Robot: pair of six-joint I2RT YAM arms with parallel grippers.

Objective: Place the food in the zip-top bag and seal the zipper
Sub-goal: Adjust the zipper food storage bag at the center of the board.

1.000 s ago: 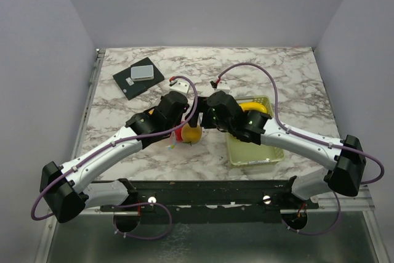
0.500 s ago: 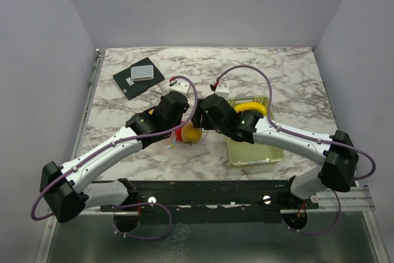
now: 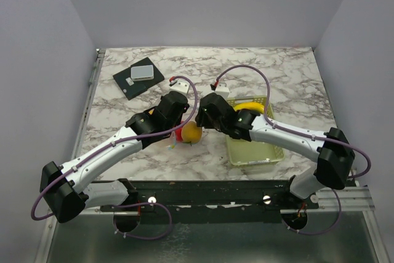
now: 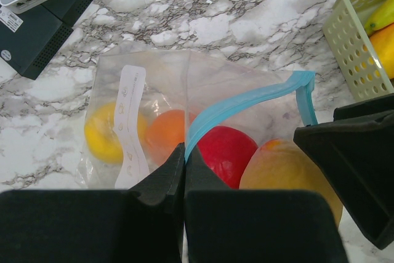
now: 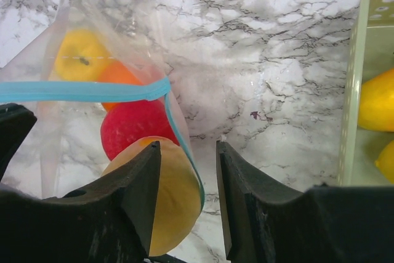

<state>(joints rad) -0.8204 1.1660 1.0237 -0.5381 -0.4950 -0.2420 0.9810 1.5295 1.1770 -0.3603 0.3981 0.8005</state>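
The clear zip-top bag (image 4: 154, 84) lies on the marble with its blue zipper (image 4: 246, 100) held open. Inside are a yellow lemon (image 4: 101, 133), an orange ball (image 4: 166, 133) and a red apple (image 4: 228, 152). A yellow-orange mango-like fruit (image 4: 286, 167) sits in the mouth. My left gripper (image 4: 184, 152) is shut on the zipper edge. My right gripper (image 5: 188, 195) is open at the mouth. One of its fingers is over the mango (image 5: 175, 201) and the other is outside the zipper (image 5: 80, 90). In the top view the fruit (image 3: 191, 132) shows between both grippers.
A pale green mesh basket (image 3: 255, 152) with yellow fruit (image 3: 249, 108) stands right of the bag; it also shows in the right wrist view (image 5: 360, 90). A black device with a grey box (image 3: 136, 78) lies at the back left. Both arms meet over the bag.
My right arm has moved down, bringing its gripper closer over the bag's mouth. My left arm has stayed still, holding the zipper edge.
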